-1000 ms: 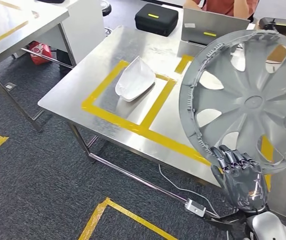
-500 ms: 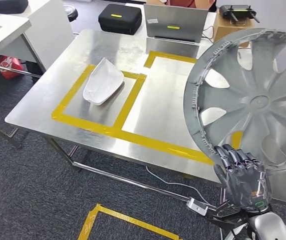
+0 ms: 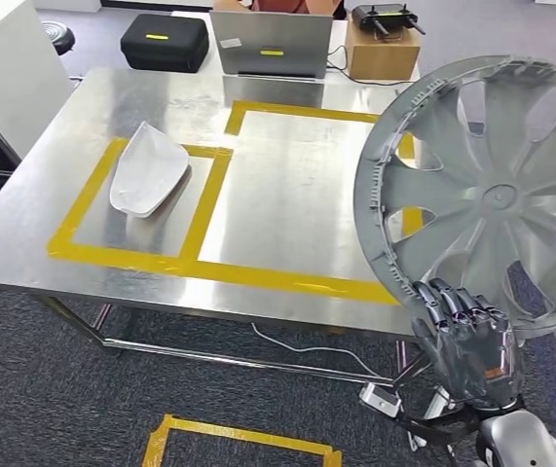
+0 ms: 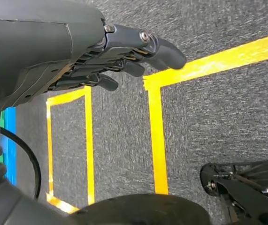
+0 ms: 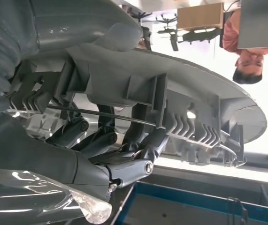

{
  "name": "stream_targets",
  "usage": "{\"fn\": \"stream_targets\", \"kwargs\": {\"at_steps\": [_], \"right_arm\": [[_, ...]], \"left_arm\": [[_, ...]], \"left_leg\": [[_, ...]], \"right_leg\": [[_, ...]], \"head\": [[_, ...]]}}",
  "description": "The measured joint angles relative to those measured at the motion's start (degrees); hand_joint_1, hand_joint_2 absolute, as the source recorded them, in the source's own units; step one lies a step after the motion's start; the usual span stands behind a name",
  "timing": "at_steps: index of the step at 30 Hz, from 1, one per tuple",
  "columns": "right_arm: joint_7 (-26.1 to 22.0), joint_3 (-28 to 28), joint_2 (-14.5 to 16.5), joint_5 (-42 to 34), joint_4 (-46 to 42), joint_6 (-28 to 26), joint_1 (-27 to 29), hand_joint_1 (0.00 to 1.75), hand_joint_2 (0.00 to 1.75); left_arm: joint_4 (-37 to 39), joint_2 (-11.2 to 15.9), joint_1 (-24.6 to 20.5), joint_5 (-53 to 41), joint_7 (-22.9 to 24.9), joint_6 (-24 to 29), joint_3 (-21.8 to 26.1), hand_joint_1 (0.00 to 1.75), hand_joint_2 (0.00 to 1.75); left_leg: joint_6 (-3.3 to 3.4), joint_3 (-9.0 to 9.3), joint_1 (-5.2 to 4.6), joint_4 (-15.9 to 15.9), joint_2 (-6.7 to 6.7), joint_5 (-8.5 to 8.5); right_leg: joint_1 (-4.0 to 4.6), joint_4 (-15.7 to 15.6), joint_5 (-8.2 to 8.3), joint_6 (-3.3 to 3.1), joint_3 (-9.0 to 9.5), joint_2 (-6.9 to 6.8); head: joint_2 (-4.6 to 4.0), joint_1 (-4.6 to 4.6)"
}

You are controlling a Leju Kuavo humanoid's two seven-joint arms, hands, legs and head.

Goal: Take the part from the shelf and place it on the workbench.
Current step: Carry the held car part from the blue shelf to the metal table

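A: While the right hand (image 3: 471,342) sits low at the right of the head view, where's the part?
B: Wheel cover (image 3: 488,195), grey, spoked. It stands on edge, tilted a bit, directly above that hand. Its lower rim meets the fingers (image 3: 447,300), which curl up over the edge.
A: So it's grasped?
B: Yes. Right wrist view confirms: fingers (image 5: 100,140) hooked into the ribbed underside of the rim, thumb on the other face. Cover held in the air, not resting on anything.
A: Relative to the workbench (image 3: 32,229)?
B: It overlaps the bench's right end in the head view, hanging in front of the near right corner. No contact with the steel top that I can see.
A: Left hand (image 4: 89,61)?
B: Left wrist view: fingers straight and close together, holding nothing, over grey carpet (image 4: 213,117) with yellow floor tape (image 4: 157,136).
A: Other stuff on the bench?
B: White curved shell (image 3: 147,171) inside the left yellow-taped box. Bigger taped box (image 3: 297,283) beside it, partly hidden by the cover. Far edge: black case (image 3: 165,43), laptop (image 3: 271,44), cardboard box (image 3: 381,53) with a black controller (image 3: 384,17) on top. A person (image 3: 289,5) sits behind the laptop.
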Motion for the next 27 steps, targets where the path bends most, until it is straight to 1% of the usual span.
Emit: {"fn": "stream_targets", "kwargs": {"at_steps": [1, 2, 3, 4, 5, 6, 7, 8, 9, 10, 11, 12, 13, 14, 15, 16, 17, 18, 19, 20, 21, 22, 23, 24, 25, 26, 27], "right_arm": [[-0.04, -0.02, 0.01, 0.02, -0.01, 0.0, -0.06, 1.75, 1.75], [-0.08, -0.02, 0.02, 0.04, -0.01, -0.02, -0.11, 1.75, 1.75], [-0.08, -0.02, 0.02, 0.07, -0.01, -0.02, -0.18, 1.75, 1.75], [0.01, -0.02, 0.02, 0.07, 0.0, 0.0, -0.19, 1.75, 1.75], [0.16, 0.0, 0.03, 0.05, 0.01, 0.03, -0.15, 1.75, 1.75], [0.33, 0.03, 0.03, 0.03, 0.01, 0.09, -0.11, 1.75, 1.75], [0.45, 0.09, 0.04, 0.02, 0.01, 0.14, -0.06, 1.75, 1.75], [0.53, 0.16, 0.05, 0.02, 0.02, 0.17, -0.03, 1.75, 1.75], [0.55, 0.26, 0.06, 0.03, 0.02, 0.2, -0.07, 1.75, 1.75], [0.55, 0.34, 0.07, 0.05, 0.01, 0.2, -0.12, 1.75, 1.75], [0.56, 0.42, 0.09, 0.06, 0.01, 0.2, -0.14, 1.75, 1.75], [0.58, 0.5, 0.1, 0.07, 0.0, 0.2, -0.12, 1.75, 1.75], [0.61, 0.54, 0.1, 0.05, -0.01, 0.2, -0.05, 1.75, 1.75], [0.63, 0.59, 0.11, 0.03, -0.01, 0.2, 0.03, 1.75, 1.75], [0.64, 0.63, 0.11, 0.02, -0.01, 0.2, 0.05, 1.75, 1.75], [0.67, 0.68, 0.12, 0.02, -0.01, 0.21, 0.01, 1.75, 1.75], [0.73, 0.72, 0.14, 0.02, -0.01, 0.21, -0.03, 1.75, 1.75], [0.82, 0.75, 0.15, 0.02, -0.01, 0.22, -0.09, 1.75, 1.75], [0.96, 0.8, 0.17, 0.02, 0.0, 0.24, -0.12, 1.75, 1.75], [1.1, 0.83, 0.17, 0.02, 0.01, 0.25, -0.12, 1.75, 1.75], [1.24, 0.87, 0.17, 0.02, 0.01, 0.26, -0.11, 1.75, 1.75], [1.34, 0.93, 0.17, 0.02, 0.01, 0.27, -0.1, 1.75, 1.75], [1.42, 0.99, 0.17, 0.02, 0.01, 0.28, -0.1, 1.75, 1.75], [1.49, 1.04, 0.17, 0.02, 0.01, 0.29, -0.09, 1.75, 1.75], [1.58, 1.09, 0.17, 0.02, 0.01, 0.29, -0.1, 1.75, 1.75], [1.69, 1.13, 0.17, 0.03, 0.01, 0.28, -0.1, 1.75, 1.75], [1.79, 1.17, 0.17, 0.03, 0.01, 0.27, -0.08, 1.75, 1.75]], "left_arm": [[0.0, -0.04, 0.05, -0.01, 0.01, 0.02, 0.0, 0.0, 1.75], [0.0, 0.01, 0.12, -0.01, 0.01, 0.03, 0.01, 0.0, 1.75], [0.0, 0.03, 0.2, -0.02, 0.03, 0.03, 0.01, 0.0, 1.75], [0.0, 0.05, 0.26, -0.02, 0.07, 0.04, 0.02, 0.0, 1.75], [0.0, 0.08, 0.27, -0.02, 0.14, 0.04, 0.02, 0.0, 1.75], [0.0, 0.08, 0.28, -0.03, 0.22, 0.05, 0.02, 0.0, 1.75], [0.0, 0.08, 0.28, -0.03, 0.3, 0.05, 0.02, 0.0, 1.75], [0.0, 0.1, 0.28, -0.03, 0.34, 0.05, 0.03, 0.0, 1.75], [0.0, 0.15, 0.28, -0.03, 0.36, 0.05, 0.03, 0.0, 1.75], [0.0, 0.21, 0.31, -0.03, 0.37, 0.05, 0.03, 0.0, 1.75], [0.0, 0.27, 0.33, -0.04, 0.38, 0.05, 0.04, 0.0, 1.75], [0.0, 0.32, 0.35, -0.04, 0.39, 0.05, 0.04, 0.0, 1.75], [0.0, 0.35, 0.35, -0.04, 0.4, 0.05, 0.04, 0.0, 1.75], [0.0, 0.39, 0.34, -0.05, 0.4, 0.04, 0.04, 0.0, 1.75], [0.0, 0.38, 0.33, -0.05, 0.4, 0.04, 0.03, 0.0, 1.75], [-0.01, 0.36, 0.29, -0.04, 0.38, 0.03, 0.03, 0.0, 1.75], [-0.01, 0.32, 0.22, -0.03, 0.36, 0.03, 0.04, 0.0, 1.75], [-0.02, 0.27, 0.04, -0.01, 0.33, 0.02, 0.06, 0.0, 1.75], [-0.03, 0.26, -0.2, 0.01, 0.32, 0.02, 0.1, 0.0, 1.75], [-0.04, 0.26, -0.42, 0.01, 0.34, 0.01, 0.14, 0.0, 1.75], [-0.04, 0.25, -0.58, -0.01, 0.38, 0.01, 0.17, 0.0, 1.75], [-0.04, 0.23, -0.63, -0.05, 0.45, 0.01, 0.19, 0.0, 1.75], [-0.04, 0.21, -0.56, -0.11, 0.54, 0.01, 0.19, 0.0, 1.75], [-0.03, 0.19, -0.42, -0.19, 0.63, 0.0, 0.18, 0.0, 1.75], [-0.03, 0.17, -0.29, -0.26, 0.71, -0.01, 0.17, 0.0, 1.75], [-0.03, 0.13, -0.17, -0.32, 0.75, -0.01, 0.17, 0.0, 1.75], [-0.03, 0.07, -0.12, -0.37, 0.76, -0.02, 0.17, 0.0, 1.75]], "left_leg": [[0.21, 0.12, 0.12, -0.28, 0.71, 0.15], [0.33, 0.18, 0.08, -0.36, 1.37, 0.16], [0.43, 0.18, 0.07, -0.35, 2.05, 0.13], [0.45, 0.21, 0.05, -0.33, 2.7, 0.07], [0.44, 0.27, 0.05, -0.32, 3.31, -0.01], [0.37, 0.38, 0.06, -0.3, 3.9, -0.13], [0.24, 0.56, 0.07, -0.28, 4.44, -0.31], [0.02, 0.8, 0.01, -0.26, 4.95, -0.52], [-0.26, 0.98, -0.19, -0.17, 5.43, -0.79], [-0.53, 1.13, -0.44, -0.08, 5.87, -1.0], [-0.74, 1.23, -0.7, -0.03, 6.31, -1.14], [-0.9, 1.3, -0.88, 0.0, 6.79, -1.25], [-1.06, 1.41, -0.92, -0.03, 7.29, -1.39], [-1.33, 1.45, -0.85, 0.18, 7.08, -1.78], [-1.64, 1.11, -0.75, 1.23, 6.22, -2.65], [-1.95, 0.21, -0.64, 3.41, 5.0, -4.04], [-2.17, -1.25, -0.54, 6.78, 3.58, -5.79], [-2.28, -3.14, -0.52, 10.91, 2.76, -7.58], [-2.32, -4.85, -0.52, 14.54, 2.46, -8.78], [-2.27, -5.91, -0.53, 16.68, 2.37, -8.98], [-2.16, -6.1, -0.54, 16.81, 2.35, -8.09], [-1.96, -5.28, -0.53, 14.61, 2.29, -6.11], [-1.71, -3.86, -0.53, 10.98, 2.15, -3.65], [-1.43, -2.46, -0.53, 7.36, 1.87, -1.77], [-1.19, -1.27, -0.52, 4.1, 1.61, -0.59], [-0.99, -0.68, -0.53, 2.22, 1.39, -0.21], [-0.87, -0.53, -0.52, 1.35, 1.26, -0.38]], "right_leg": [[0.05, 2.35, -1.38, 0.31, -1.18, -1.53], [0.05, 5.74, -3.09, 0.64, -2.77, -3.04], [-0.07, 9.56, -4.68, 0.94, -4.54, -3.77], [-0.2, 12.59, -5.61, 1.18, -5.95, -4.08], [-0.33, 13.92, -5.59, 1.37, -6.55, -4.24], [-0.44, 13.02, -4.55, 1.51, -6.04, -4.47], [-0.53, 9.95, -2.73, 1.58, -4.39, -5.01], [-0.53, 5.91, -1.14, 1.63, -2.23, -6.22], [-0.37, 2.21, -0.03, 1.46, -0.17, -7.47], [-0.2, -0.29, 0.48, 1.12, 1.24, -8.42], [-0.03, -1.35, 0.35, 0.7, 1.83, -8.94], [0.1, -1.47, 0.27, 0.2, 1.92, -8.59], [0.03, -1.44, 0.3, -0.23, 1.84, -7.97], [-0.06, -1.47, 0.34, -0.58, 1.81, -7.39], [-0.17, -1.54, 0.39, -0.96, 1.81, -6.83], [-0.28, -1.6, 0.46, -1.33, 1.83, -6.36], [-0.32, -1.62, 0.48, -1.6, 1.82, -5.96], [-0.28, -1.61, 0.47, -1.81, 1.82, -5.57], [-0.2, -1.61, 0.46, -1.93, 1.84, -5.15], [-0.11, -1.6, 0.44, -1.99, 1.9, -4.72], [-0.02, -1.59, 0.42, -2.03, 1.99, -4.29], [0.05, -1.59, 0.4, -2.05, 2.12, -3.89], [0.1, -1.58, 0.38, -2.05, 2.25, -3.52], [0.2, -1.55, 0.38, -1.98, 2.31, -3.21], [0.31, -1.46, 0.41, -1.83, 2.2, -2.93], [0.37, -1.4, 0.51, -1.59, 1.95, -2.75], [0.45, -1.33, 0.6, -1.35, 1.68, -2.64]], "head": [[-0.01, 0.21], [-0.01, 0.43], [-0.01, 0.57], [-0.01, 0.6], [-0.01, 0.63], [-0.01, 0.66], [-0.01, 0.67], [-0.01, 0.68], [-0.01, 0.76], [0.0, 0.78], [0.01, 0.7], [0.02, 0.66], [0.02, 0.54], [0.02, 0.45], [0.02, 0.35], [0.02, 0.2], [0.02, 0.05], [0.02, -0.08], [0.02, -0.11], [0.02, -0.12], [0.02, -0.12], [0.02, -0.12], [0.02, -0.13], [0.02, -0.12], [0.01, -0.12], [0.01, -0.1], [0.01, -0.09]]}}
